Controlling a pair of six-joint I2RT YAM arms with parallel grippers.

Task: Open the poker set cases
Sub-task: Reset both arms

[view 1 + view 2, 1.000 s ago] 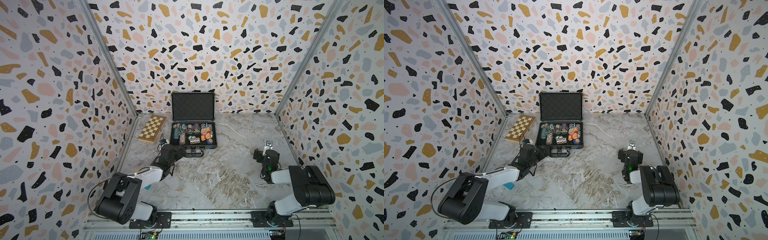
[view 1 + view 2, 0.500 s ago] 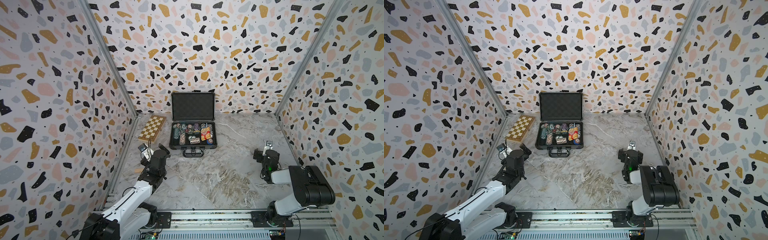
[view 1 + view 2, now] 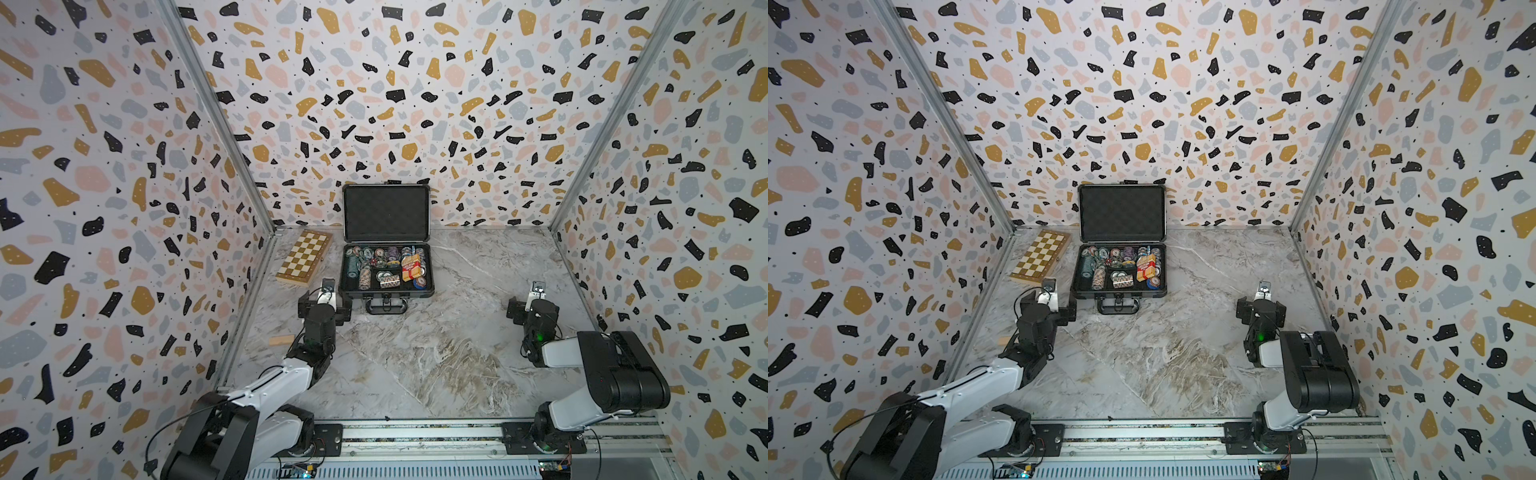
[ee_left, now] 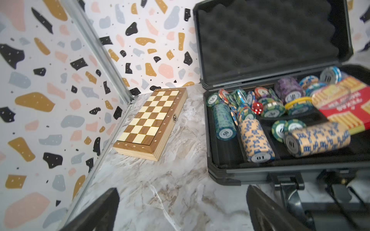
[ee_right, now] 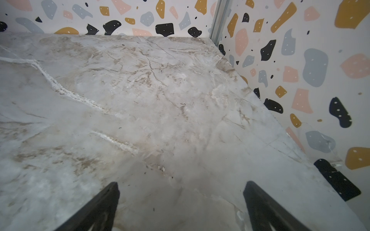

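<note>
— Since the lid is standing upright, is anything left to open?

— I'm judging not. The poker case is sitting open at the upper middle of a top view, its long side running left to right and its handle pointing down the frame.

— Which arm is sitting nearer?

— The left gripper is hovering just beside the case's lower-left corner, jaws spread wide and holding nothing. The case is lying up and to its right. The right gripper is resting well apart at the right, likewise gaping and empty.

— Is anything reading clearly?

— In the left wrist view, the chips are showing "10" and "50". The chessboard box is carrying "a" to "h" and "1", "2", "3" along its border. The red card pack is blurring: possibly "TEXAS", but I'm not trusting that.
</note>
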